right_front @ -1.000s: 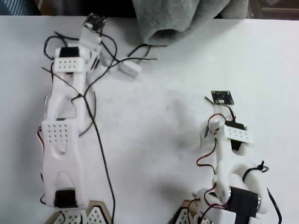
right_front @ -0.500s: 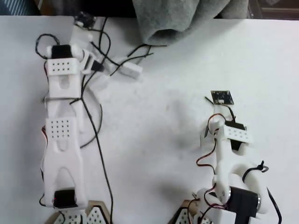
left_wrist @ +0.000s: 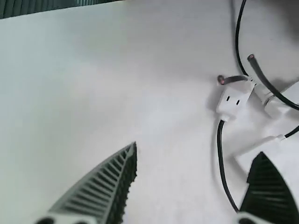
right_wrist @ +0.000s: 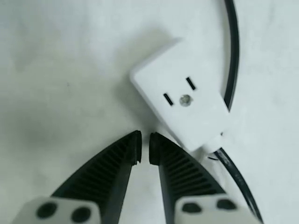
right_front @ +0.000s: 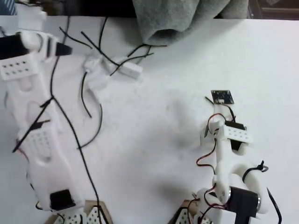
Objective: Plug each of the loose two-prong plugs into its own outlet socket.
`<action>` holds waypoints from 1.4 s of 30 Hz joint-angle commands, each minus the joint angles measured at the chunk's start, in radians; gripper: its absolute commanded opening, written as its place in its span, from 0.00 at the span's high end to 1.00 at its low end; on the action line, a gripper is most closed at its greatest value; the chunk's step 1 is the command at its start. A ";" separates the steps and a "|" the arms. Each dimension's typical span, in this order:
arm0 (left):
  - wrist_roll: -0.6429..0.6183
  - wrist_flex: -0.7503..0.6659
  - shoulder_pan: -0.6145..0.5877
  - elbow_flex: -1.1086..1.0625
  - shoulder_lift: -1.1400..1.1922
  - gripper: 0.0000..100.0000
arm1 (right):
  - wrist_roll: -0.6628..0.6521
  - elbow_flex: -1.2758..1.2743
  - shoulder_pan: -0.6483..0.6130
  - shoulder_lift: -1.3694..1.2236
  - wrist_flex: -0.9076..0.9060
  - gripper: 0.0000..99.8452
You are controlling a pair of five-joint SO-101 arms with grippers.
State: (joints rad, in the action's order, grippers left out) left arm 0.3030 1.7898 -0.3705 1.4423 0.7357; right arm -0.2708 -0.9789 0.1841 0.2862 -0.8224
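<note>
A tangle of white plugs and sockets with short black cords lies at the table's back left: one white piece [right_front: 131,69] and another [right_front: 96,78] close beside it. My left arm [right_front: 21,70] stands left of the tangle. In the left wrist view my left gripper [left_wrist: 198,150] is open over bare table, with a two-slot socket [left_wrist: 232,99] and its cord [left_wrist: 222,158] just beyond. My right gripper [right_wrist: 145,148] is shut on nothing, its tips right beside a white outlet socket [right_wrist: 183,106] lying flat with its slots up.
A grey cloth [right_front: 180,16] drapes over the table's back edge. The right arm [right_front: 231,135] carries a small black circuit board [right_front: 222,97]. Loose black cords [right_front: 91,100] trail from the tangle towards the front. Open table [right_front: 159,140] lies between the arms.
My left arm has swung left and away from the plug tangle, and the cords and white pieces there have shifted. The right arm has not moved.
</note>
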 commanded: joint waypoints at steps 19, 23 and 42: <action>-0.172 -0.493 0.133 -1.953 -1.336 0.63 | -0.014 0.328 -0.001 0.372 -0.421 0.70; -0.206 -0.675 0.133 -2.271 -1.506 0.63 | -0.150 0.292 -0.124 0.329 -0.418 0.70; -0.199 -0.973 0.013 -2.837 -1.854 0.63 | -0.703 0.664 0.001 -0.444 -0.367 0.81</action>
State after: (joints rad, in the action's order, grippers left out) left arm 0.1082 0.8416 -0.3506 -1.3917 -1.0764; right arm -0.9337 -0.4419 0.1611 -0.0713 -1.1446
